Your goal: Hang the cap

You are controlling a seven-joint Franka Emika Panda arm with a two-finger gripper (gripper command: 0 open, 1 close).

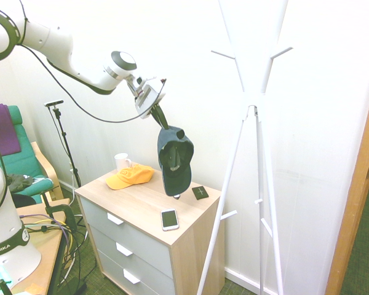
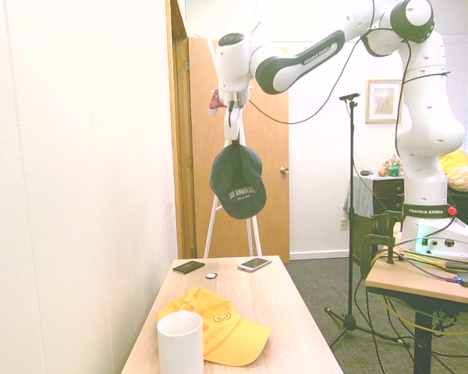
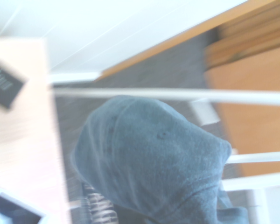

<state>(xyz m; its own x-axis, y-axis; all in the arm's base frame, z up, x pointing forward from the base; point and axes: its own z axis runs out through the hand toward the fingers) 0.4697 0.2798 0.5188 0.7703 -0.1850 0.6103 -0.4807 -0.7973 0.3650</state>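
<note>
1. A white mug (image 2: 179,343) and an orange cap (image 2: 218,327) sit nearest on the tabletop (image 2: 288,312).
2. A phone (image 2: 254,265) lies farther along.
3. The fingers (image 1: 162,117) pinch the dark cap (image 1: 175,158), which dangles above the tabletop, beside the white coat stand (image 1: 252,104).

A lived-in room at home or in an office: carpeted floor, a wooden door (image 2: 267,148) at centre, a low drawer chest (image 1: 149,246), a white coat stand (image 1: 255,153) at right, a green armchair (image 1: 24,161) at left, a framed picture (image 2: 383,101) upper right.
</note>
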